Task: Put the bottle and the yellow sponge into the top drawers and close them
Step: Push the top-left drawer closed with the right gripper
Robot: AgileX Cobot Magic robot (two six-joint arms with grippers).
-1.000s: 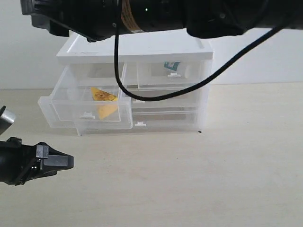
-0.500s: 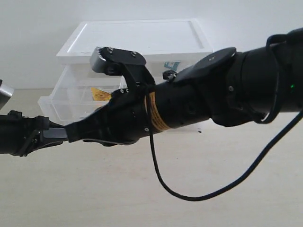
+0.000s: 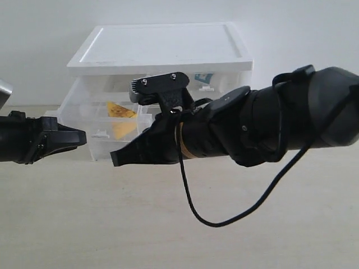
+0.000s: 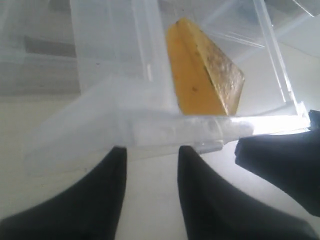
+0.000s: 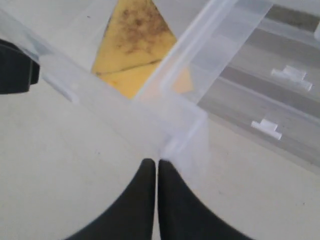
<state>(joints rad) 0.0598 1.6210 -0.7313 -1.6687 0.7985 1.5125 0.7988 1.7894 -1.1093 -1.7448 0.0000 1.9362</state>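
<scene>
Inside the open left top drawer [image 4: 175, 127] lies the yellow sponge [image 4: 202, 75], just beyond the left gripper [image 4: 150, 152], jaws spread. The right gripper [image 5: 157, 166], pressed together, sits at the drawer's near corner.

We see a drawer cabinet [image 3: 168, 47] of smooth, glossy white plastic with a translucent, frosted open drawer [image 4: 175, 127], a yellow sponge [image 4: 200, 75] of matt, pitted, speckled foam, a matt pale table [image 3: 280, 224], and the left gripper [image 4: 151, 150] and right gripper [image 5: 156, 162] in matt black.
</scene>
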